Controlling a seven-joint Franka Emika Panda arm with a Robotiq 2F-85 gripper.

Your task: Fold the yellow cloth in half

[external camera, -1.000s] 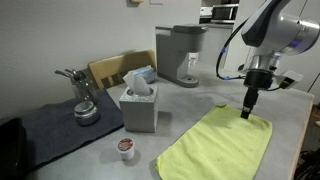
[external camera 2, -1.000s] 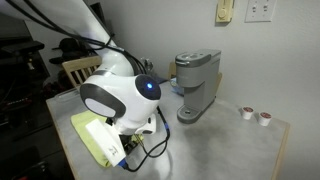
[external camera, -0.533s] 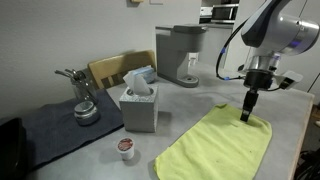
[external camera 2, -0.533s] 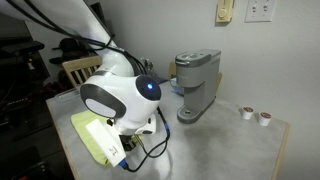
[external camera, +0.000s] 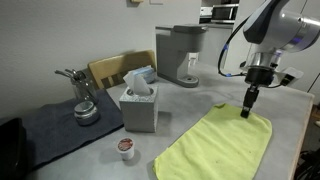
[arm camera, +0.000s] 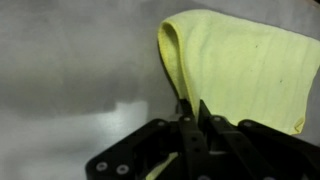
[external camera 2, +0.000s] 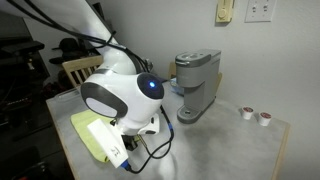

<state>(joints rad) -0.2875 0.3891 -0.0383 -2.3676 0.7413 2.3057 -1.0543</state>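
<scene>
Lying spread toward the near right of the grey table [external camera: 195, 100], the yellow cloth [external camera: 215, 145] is being grasped at its far right edge by the gripper [external camera: 247, 112]. The jaws are being brought together on that edge.

The cloth is being judged thin, light and limp. It is likely to drape and drag rather than keep its shape, and a single layer may slip out of a shallow pinch. A hold close to a corner or hem, as here, is being judged best, so that the raised edge can be carried over the near half.

In the wrist view the pinch itself is being shown: the fingers [arm camera: 187, 130] are being pressed on a hem that is curling up off the table. That detail is being lost in an exterior view, where the whole spread of the cloth and the tissue box [external camera: 139, 100] to its left are being shown instead. In an exterior view the arm [external camera 2: 120, 95] is blocking the grip, and only a strip of cloth [external camera 2: 92, 135] is being left visible.
</scene>
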